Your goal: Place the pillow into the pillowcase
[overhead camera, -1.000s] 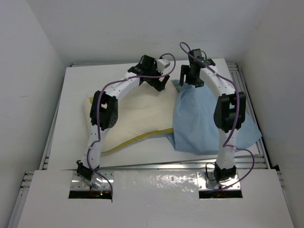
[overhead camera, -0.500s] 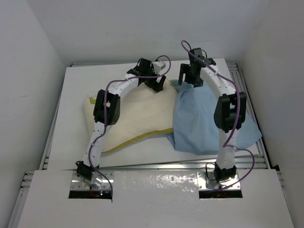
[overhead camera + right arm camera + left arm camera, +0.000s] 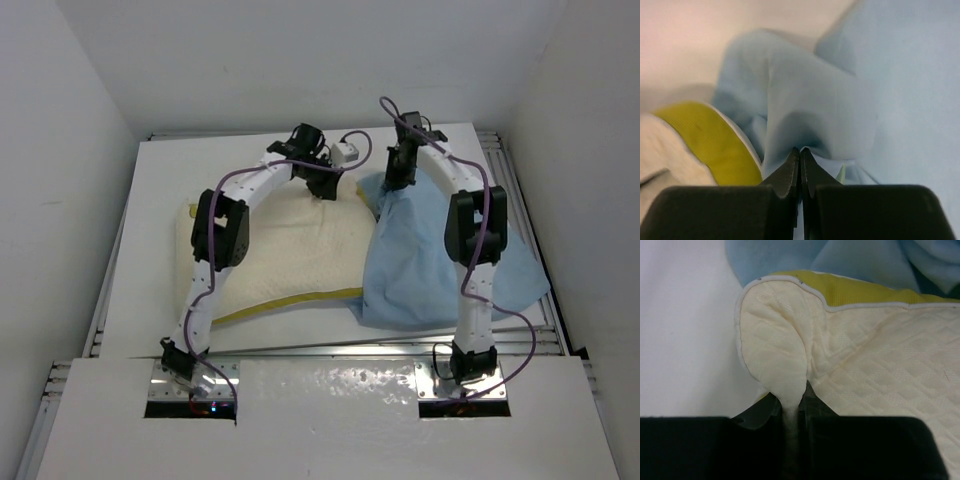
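- The step in hand looks like the opening grasp: each arm takes hold of its own item at the top centre of the overhead view, and no insertion is under way yet.
- The left tool [image 3: 790, 401] is clamped on a pinch of the pillow [image 3: 290, 250] at its far right corner. In the left wrist view the cream quilted cover is squeezed into a thin ridge between the fingers.
- The right tool [image 3: 800, 151] is closed with its tips together. A fold of the pillowcase [image 3: 420, 260] rises straight out of them, so I judge that it grips a thin layer of that cloth.
- The pillow lies flat on the surface [image 3: 160, 200], centre-left in the overhead view, with its yellow edge band along the lower side.
- The pillowcase lies crumpled at centre-right with its light blue side up, and its left edge touches the pillow's right side.
- The case holds nothing that can be seen, and the whole pillow lies outside it. In both wrist views blue cloth bunches just behind the yellow corner, beside it and not around it.
- I cannot tell where the case's mouth lies. A sliver of mint green beside the right tool's tips may be the other face.
- The next move probably calls for lifting the gripped layer to open a mouth, then steering the pinched corner in. One layer must part from the other, or the pillow will only push the cloth along.
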{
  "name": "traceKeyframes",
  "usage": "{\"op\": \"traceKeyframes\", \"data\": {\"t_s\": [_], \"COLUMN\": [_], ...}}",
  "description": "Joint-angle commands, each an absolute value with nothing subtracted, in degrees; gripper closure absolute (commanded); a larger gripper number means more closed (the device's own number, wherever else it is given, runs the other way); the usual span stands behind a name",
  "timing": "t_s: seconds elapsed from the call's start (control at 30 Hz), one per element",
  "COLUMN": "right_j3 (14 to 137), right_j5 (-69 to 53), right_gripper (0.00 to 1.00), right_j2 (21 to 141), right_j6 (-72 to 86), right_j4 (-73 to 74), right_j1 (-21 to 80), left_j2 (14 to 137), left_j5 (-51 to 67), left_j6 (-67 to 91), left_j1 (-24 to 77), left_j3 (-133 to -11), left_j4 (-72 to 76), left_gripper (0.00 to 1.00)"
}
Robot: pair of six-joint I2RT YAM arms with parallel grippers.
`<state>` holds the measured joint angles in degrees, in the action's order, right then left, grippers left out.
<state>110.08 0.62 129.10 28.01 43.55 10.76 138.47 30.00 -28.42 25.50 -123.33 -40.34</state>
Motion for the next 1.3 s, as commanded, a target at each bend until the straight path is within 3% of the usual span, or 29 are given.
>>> {"op": "traceKeyframes", "data": {"t_s": [0.0,0.23,0.67,0.93,1.27], "right_j3": [110.93,104.51,109.69,101.89,84.65], "right_j5": [-1.84,-3.60,6.07,3.96,1.32], "right_gripper": [1.00,1.00,1.00,1.00,1.00], "right_j2": [121.92,112.68,115.93,110.23,98.45], "right_j6": [26.63,27.51,30.75,30.14,33.40], "right_j4": [34.74,18.73,20.92,17.15,13.89], "right_j1": [10.63,11.34,13.10,19.94,20.13], "left_j2": [132.55,130.34,127.27,128.31,129.28], "left_j5": [32.87,35.94,37.18,24.71,11.27], "left_j6": [-36.10,-41.13,-42.02,-29.90,-19.69], "left_j1": [27.86,33.04,37.62,38.76,37.97], "left_j3": [-128.31,-133.94,-144.58,-131.59,-128.76], "left_j4": [-52.00,-64.77,-74.62,-56.89,-45.36], "left_gripper": [1.00,1.00,1.00,1.00,1.00]}}
